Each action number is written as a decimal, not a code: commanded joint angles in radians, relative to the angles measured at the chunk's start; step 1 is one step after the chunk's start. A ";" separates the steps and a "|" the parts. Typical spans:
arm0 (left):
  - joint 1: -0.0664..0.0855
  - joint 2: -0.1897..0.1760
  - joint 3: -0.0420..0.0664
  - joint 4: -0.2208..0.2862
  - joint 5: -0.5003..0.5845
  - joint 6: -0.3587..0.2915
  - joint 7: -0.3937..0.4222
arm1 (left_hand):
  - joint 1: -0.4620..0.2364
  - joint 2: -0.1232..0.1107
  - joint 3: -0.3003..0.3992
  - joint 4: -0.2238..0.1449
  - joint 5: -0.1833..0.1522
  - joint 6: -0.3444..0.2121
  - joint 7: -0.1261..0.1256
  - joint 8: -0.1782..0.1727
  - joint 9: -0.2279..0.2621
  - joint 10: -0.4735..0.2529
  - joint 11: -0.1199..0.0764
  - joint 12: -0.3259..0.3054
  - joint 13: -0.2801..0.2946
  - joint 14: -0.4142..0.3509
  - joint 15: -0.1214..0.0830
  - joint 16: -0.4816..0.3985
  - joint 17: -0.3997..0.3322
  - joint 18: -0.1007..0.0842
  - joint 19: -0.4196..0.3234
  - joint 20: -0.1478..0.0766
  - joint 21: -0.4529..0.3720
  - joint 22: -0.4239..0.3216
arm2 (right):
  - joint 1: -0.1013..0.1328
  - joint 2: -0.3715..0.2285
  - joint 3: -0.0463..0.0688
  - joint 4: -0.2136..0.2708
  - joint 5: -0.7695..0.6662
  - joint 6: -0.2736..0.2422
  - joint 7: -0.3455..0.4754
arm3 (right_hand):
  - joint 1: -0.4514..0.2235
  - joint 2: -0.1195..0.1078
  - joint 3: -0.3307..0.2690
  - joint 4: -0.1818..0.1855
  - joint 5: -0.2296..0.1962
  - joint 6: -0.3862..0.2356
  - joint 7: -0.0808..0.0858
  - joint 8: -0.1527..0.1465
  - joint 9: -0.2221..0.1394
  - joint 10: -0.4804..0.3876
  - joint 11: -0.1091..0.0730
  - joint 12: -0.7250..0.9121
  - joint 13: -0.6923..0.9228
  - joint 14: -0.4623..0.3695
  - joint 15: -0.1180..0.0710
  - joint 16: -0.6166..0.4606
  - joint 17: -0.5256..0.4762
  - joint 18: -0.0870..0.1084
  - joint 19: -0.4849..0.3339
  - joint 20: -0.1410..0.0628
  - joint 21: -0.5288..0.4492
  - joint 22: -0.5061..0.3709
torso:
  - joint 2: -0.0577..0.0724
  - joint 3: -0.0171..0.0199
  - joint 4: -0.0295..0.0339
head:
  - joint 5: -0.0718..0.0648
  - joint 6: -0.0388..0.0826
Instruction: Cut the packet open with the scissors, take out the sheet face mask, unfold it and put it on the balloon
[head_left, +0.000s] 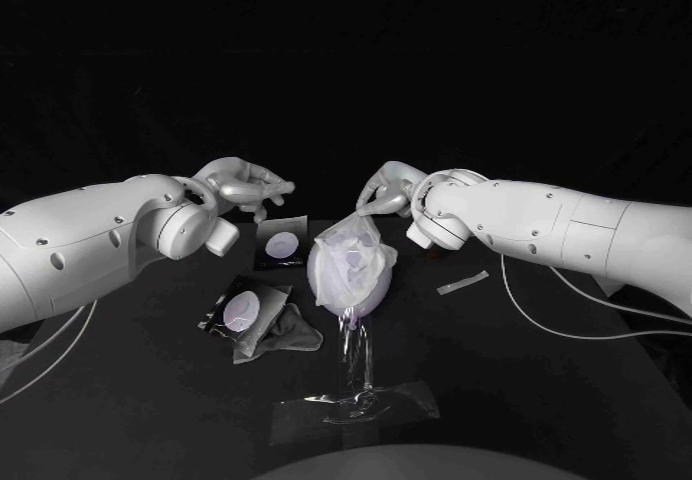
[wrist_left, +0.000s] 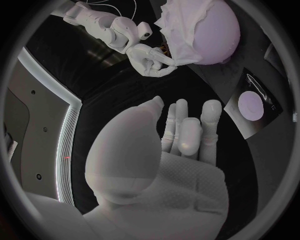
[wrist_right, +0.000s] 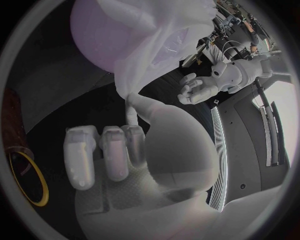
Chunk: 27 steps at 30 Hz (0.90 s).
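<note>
One stand (head_left: 356, 372), balloon (head_left: 364, 293), perhaps two packets (head_left: 248, 312) (head_left: 283, 243)

The head camera looks down on the table (head_left: 130, 400); both wrist cameras, close up, face the balloon (wrist_left: 219, 30) from opposite sides.

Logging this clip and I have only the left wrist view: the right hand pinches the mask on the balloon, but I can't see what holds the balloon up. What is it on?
Observer: The head view shows the balloon on a clear stand that rests on the black table.
Operator: I see one packet. Any more?
Observer: Yes, a second packet lies nearer the robot, on the left arm's side.
Operator: Anything loose on the other side?
Observer: A small pale strip lies on the table on the right arm's side.
</note>
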 joint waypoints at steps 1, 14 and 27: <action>0.004 -0.001 0.001 0.008 -0.005 -0.006 0.004 | 0.007 0.000 0.007 0.001 0.002 0.008 0.001 -0.007 -0.001 0.005 0.001 -0.007 -0.001 0.007 0.000 0.004 0.001 0.001 0.009 0.001 0.004 0.001 | -0.001 0.003 0.000 -0.009 -0.066 0.026 -0.065 | -0.004 0.006 0.006 -0.001 0.003 0.001 -0.004 0.005 0.084 0.082 -0.007 0.002 0.229 0.104 -0.004 0.004 0.263 -0.014 0.105 -0.005 0.004 0.263 | 0.001 0.0000 0.0000 | 0.001 0.001; 0.005 -0.006 0.001 0.014 -0.008 -0.007 0.002 | 0.008 -0.002 0.006 0.001 0.002 0.009 0.001 -0.007 -0.001 0.004 0.001 -0.008 -0.001 0.007 0.000 0.004 0.001 0.001 0.009 0.000 0.004 0.001 | -0.006 0.005 0.000 -0.029 -0.120 0.018 -0.123 | -0.010 0.003 0.017 -0.009 0.003 -0.003 -0.003 0.011 0.091 0.082 -0.007 0.002 0.229 0.104 -0.005 0.004 0.263 -0.014 0.105 -0.005 0.004 0.263 | 0.001 0.0003 -0.0007 | 0.001 0.001; 0.005 -0.010 0.000 0.019 -0.012 0.001 -0.003 | 0.001 -0.013 -0.002 0.009 0.001 0.008 0.003 -0.010 -0.004 0.002 0.003 -0.011 -0.004 0.004 0.001 0.004 -0.006 0.002 0.004 0.001 0.002 -0.004 | -0.006 -0.023 0.000 0.003 0.045 -0.053 -0.026 | -0.242 -0.122 -0.187 0.168 0.003 -0.314 0.101 -0.195 0.019 -0.135 0.086 -0.361 -0.006 0.086 0.073 -0.034 0.230 0.019 0.016 0.050 -0.131 0.212 | 0.000 -0.0002 -0.0010 | -0.006 0.008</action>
